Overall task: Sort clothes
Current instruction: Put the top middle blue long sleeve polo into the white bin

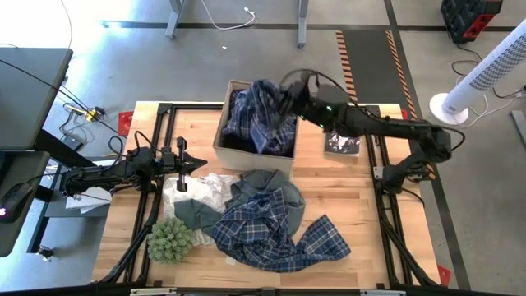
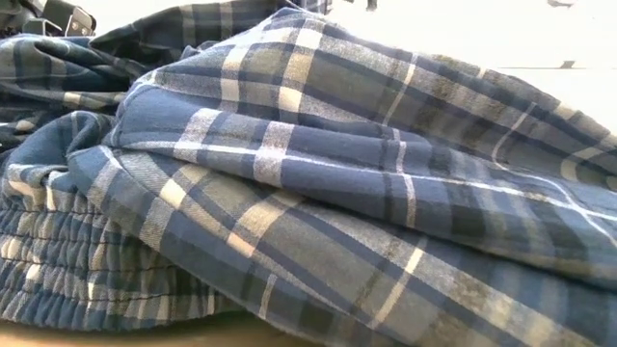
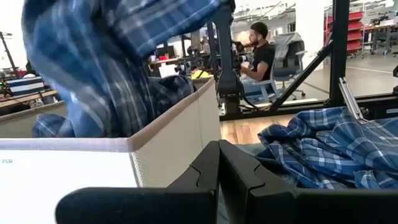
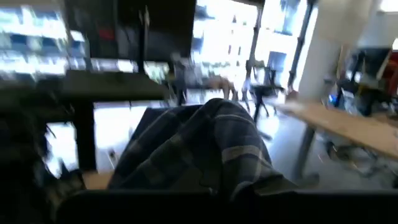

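Observation:
A blue-and-white plaid garment (image 1: 259,115) hangs over the cardboard box (image 1: 223,141) at the far middle of the table, with my right gripper (image 1: 288,97) shut on its top. It also shows in the left wrist view (image 3: 112,62), above the box (image 3: 124,162). My left gripper (image 1: 196,164) is shut and empty, left of the box, just beyond a white garment (image 1: 197,189). On the table lie a grey-green garment (image 1: 263,193) and a second plaid garment (image 1: 271,234), which fills the low view (image 2: 318,183). My right gripper holds a bunched-up part of the plaid garment (image 4: 211,146) near its top; the cloth covers the fingers, so the hold itself is hidden. The arm comes from the table's right. The garment hangs slack below it, its lower part inside the box (image 3: 59,124).
A spiky green plant ball (image 1: 170,238) sits at the near left beside the pile. A black book (image 1: 341,145) lies right of the box, under my right arm. Black frame rails (image 1: 386,205) run along both table sides. A person (image 3: 258,53) sits in the room beyond.

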